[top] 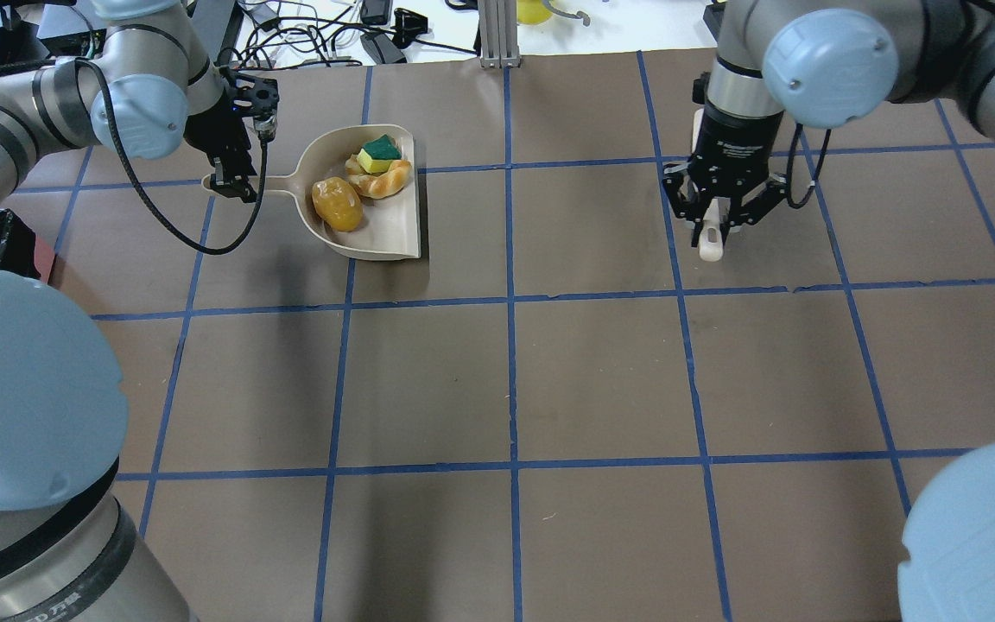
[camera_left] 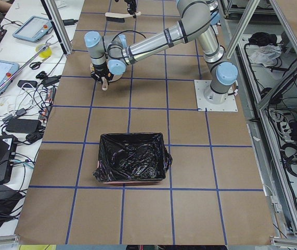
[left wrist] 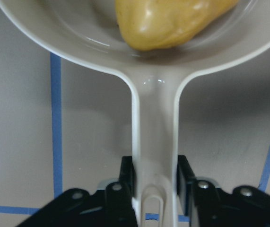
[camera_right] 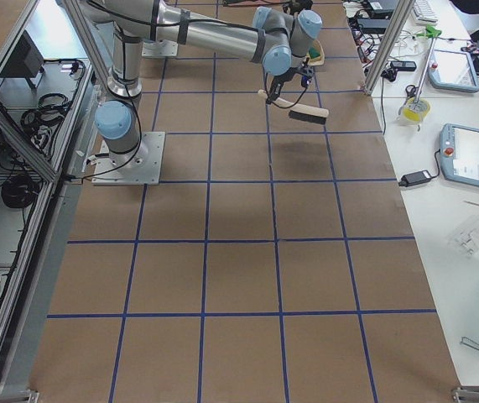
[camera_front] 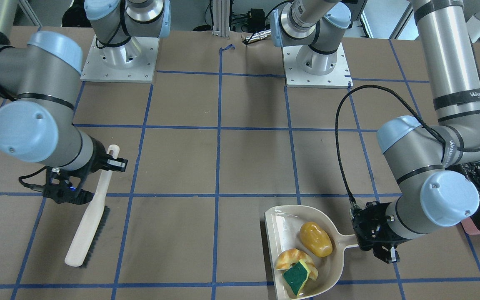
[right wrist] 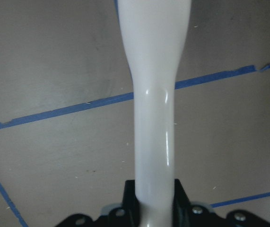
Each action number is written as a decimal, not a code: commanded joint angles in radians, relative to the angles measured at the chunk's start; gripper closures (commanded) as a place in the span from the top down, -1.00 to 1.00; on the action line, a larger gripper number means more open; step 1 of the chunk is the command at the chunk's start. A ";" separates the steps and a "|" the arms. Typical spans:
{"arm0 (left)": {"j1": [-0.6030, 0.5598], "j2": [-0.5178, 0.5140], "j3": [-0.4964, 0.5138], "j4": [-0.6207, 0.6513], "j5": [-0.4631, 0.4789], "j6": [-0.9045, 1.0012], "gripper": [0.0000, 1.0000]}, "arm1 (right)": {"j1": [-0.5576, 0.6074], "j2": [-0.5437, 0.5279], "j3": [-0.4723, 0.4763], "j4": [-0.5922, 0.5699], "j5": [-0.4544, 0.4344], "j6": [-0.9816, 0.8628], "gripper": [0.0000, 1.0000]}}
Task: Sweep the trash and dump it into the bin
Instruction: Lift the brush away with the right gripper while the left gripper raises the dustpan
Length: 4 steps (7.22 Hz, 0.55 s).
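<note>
Three pieces of trash [camera_front: 316, 245] lie inside the dustpan [camera_front: 281, 221], its handle clamped by the left gripper [left wrist: 156, 176]; right gripper [right wrist: 154, 195] clamps the brush [camera_front: 90, 221]. Bin [camera_left: 132, 136] stands apart across open tabletop [top: 601, 371].

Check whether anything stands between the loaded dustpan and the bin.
Nothing visible does. The left gripper holds the dustpan by its handle, and only bare table lies between it and the bin.

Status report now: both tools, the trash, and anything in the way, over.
Left tool shut on dustpan, right tool shut on brush. All three trash items in dustpan. Bin empty; nothing seen between it and dustpan.
</note>
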 commanded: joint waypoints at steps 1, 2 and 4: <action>0.044 0.029 0.007 -0.012 -0.024 0.014 -1.00 | -0.093 -0.002 0.022 0.006 -0.056 -0.095 -1.00; 0.092 0.042 0.007 -0.033 -0.072 0.043 -1.00 | -0.122 -0.002 0.033 0.006 -0.081 -0.148 -1.00; 0.204 0.080 0.007 -0.090 -0.135 0.098 -1.00 | -0.191 -0.002 0.085 -0.016 -0.113 -0.246 -1.00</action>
